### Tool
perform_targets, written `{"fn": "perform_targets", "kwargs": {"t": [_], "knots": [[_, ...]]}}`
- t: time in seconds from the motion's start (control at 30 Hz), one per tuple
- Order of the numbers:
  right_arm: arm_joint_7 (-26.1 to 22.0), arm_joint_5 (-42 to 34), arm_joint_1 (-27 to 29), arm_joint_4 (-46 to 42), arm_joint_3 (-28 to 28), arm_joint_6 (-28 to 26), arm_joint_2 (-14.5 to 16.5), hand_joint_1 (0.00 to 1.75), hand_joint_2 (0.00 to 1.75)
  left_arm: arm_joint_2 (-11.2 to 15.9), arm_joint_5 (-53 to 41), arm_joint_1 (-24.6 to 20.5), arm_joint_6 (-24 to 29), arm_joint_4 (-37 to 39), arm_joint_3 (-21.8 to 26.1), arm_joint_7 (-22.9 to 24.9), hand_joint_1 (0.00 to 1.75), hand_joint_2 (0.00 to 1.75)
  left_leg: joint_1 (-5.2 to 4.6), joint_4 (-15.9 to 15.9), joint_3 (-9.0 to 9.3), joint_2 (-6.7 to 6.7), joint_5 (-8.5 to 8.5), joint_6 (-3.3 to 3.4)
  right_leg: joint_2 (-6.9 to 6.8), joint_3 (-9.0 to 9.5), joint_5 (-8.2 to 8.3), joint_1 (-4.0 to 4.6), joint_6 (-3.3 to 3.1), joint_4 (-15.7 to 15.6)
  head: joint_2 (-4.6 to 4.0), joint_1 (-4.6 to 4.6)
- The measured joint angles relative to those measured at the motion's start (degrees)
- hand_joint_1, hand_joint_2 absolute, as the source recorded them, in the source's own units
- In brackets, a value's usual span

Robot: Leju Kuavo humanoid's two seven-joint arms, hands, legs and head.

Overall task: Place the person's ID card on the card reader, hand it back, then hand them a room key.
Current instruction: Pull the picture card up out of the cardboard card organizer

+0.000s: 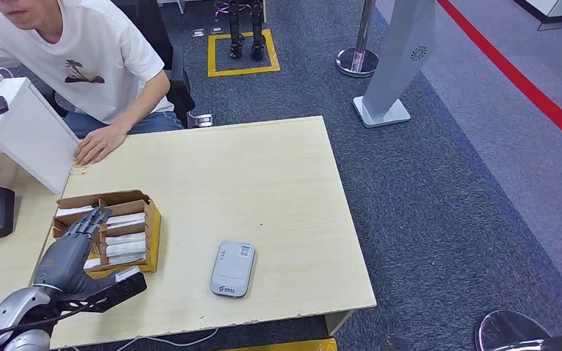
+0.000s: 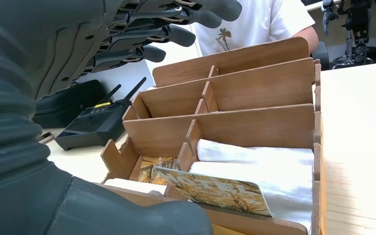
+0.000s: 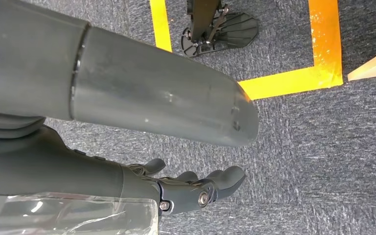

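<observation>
Left hand (image 1: 80, 232) hovers over the key box (image 1: 151, 232), fingers spread, holding nothing; a key card (image 2: 215, 190) stands in its near slot. Right hand (image 3: 176, 188) hangs loosely open, empty, above carpet.

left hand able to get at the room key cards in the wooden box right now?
Probably yes. The left hand hovers over the wooden box with fingers spread and holding nothing; the box is open-topped, and a key card stands in the near compartment with nothing covering it.
</observation>
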Motion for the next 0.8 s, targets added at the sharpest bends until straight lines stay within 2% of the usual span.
{"fn": "perform_targets", "kwargs": {"t": [0.47, 0.8], "knots": [[0.07, 0.00, 0.00, 0.00, 0.00, -0.01, 0.01, 0.00, 0.00, 0.14, 1.16, 0.27, -0.63, -0.01, 0.00, 0.00, 0.00, 1.75, 0.00, 0.00, 0.00, 0.00, 0.00, 0.00, 0.00, 0.00, 0.00, 0.00, 0.00, 0.00, -0.01, 0.00], [0.49, 0.11, -0.02, 0.00, 0.10, -0.11, 0.01, 0.00, 0.00, 2.51, 6.27, 2.15, -3.96, -0.02, 0.00, -0.16, 0.00, 1.75, 0.01, -0.01, 0.00, 0.00, 0.00, 0.00, 0.00, 0.00, -0.01, 0.00, 0.00, 0.00, -0.01, -0.01]]}}
